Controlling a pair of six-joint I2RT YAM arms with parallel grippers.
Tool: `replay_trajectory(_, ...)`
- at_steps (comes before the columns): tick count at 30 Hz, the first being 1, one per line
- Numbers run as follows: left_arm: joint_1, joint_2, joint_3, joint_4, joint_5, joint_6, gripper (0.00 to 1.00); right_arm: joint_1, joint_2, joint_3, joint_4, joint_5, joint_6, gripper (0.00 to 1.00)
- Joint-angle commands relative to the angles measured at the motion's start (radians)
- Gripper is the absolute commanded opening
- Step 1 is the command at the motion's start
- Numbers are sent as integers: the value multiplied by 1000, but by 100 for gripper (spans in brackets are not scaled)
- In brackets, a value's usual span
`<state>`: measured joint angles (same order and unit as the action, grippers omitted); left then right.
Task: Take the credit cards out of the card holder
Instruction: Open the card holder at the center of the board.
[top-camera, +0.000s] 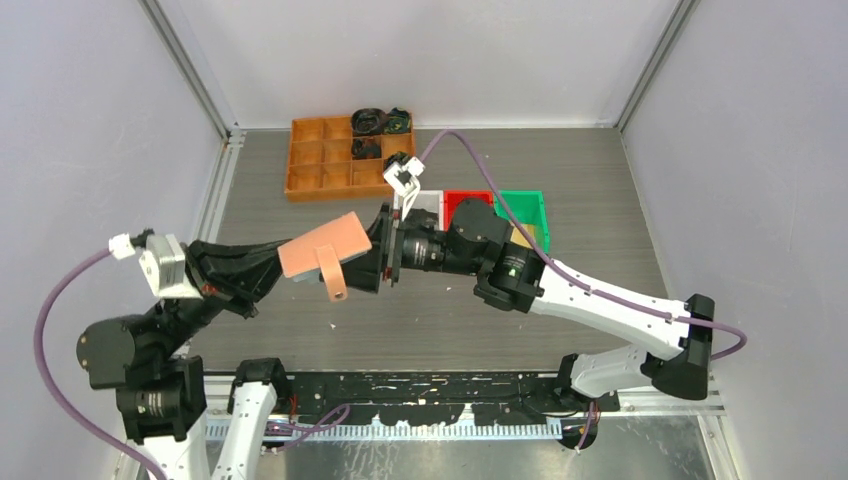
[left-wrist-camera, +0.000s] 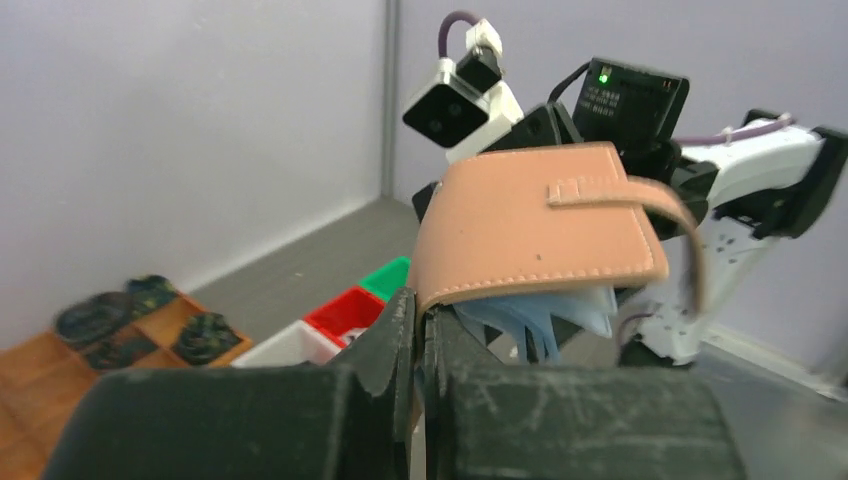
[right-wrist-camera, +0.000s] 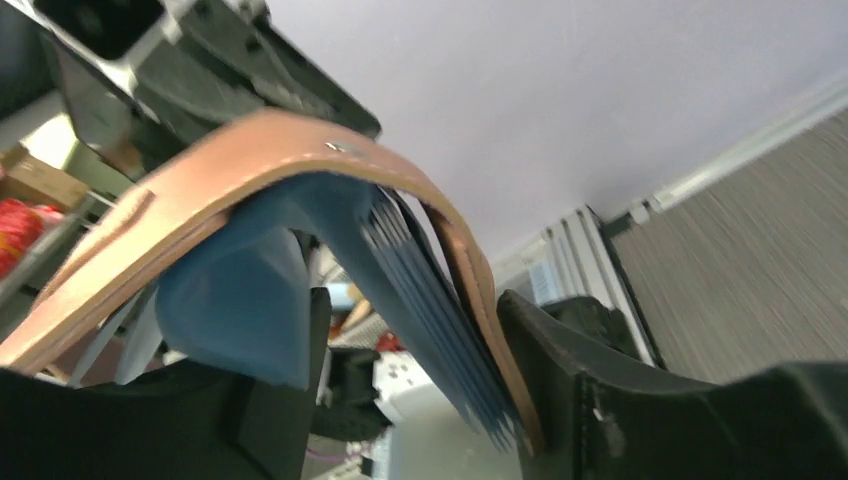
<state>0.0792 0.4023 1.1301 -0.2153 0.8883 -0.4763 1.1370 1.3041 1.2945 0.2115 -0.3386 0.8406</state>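
top external: card holder (top-camera: 322, 248) hides left pincer (top-camera: 285, 262); orange tray (top-camera: 322, 160) beyond.

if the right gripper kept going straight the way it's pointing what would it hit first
Most likely the card holder: the right gripper already has its fingers on either side of the open wallet's blue pockets. Just beyond that is the left gripper, which holds the wallet's other end. Exact depth is unclear.

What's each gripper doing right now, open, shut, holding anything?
Left gripper: shut on the card holder, pinching its edge, held off the table.
Right gripper: open, fingers straddling the card holder's far end, one beside its blue pockets.
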Motion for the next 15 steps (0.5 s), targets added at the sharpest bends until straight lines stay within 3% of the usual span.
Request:
replay_trajectory(1,6,87,38,50,159,-260,0,9,-100,-22,-93,60,-136,69)
replay_trajectory(5,6,111,43,64,210,-343,0,7,-162,9,-302,146,-280,71)
replay_trajectory(9,5,122,36,70,213,-422,0,7,-227,8,-386,222,-364,73)
replay_trajectory(15,6,147,13,106,208,-558,0,7,-238,3,-355,221,-454,81)
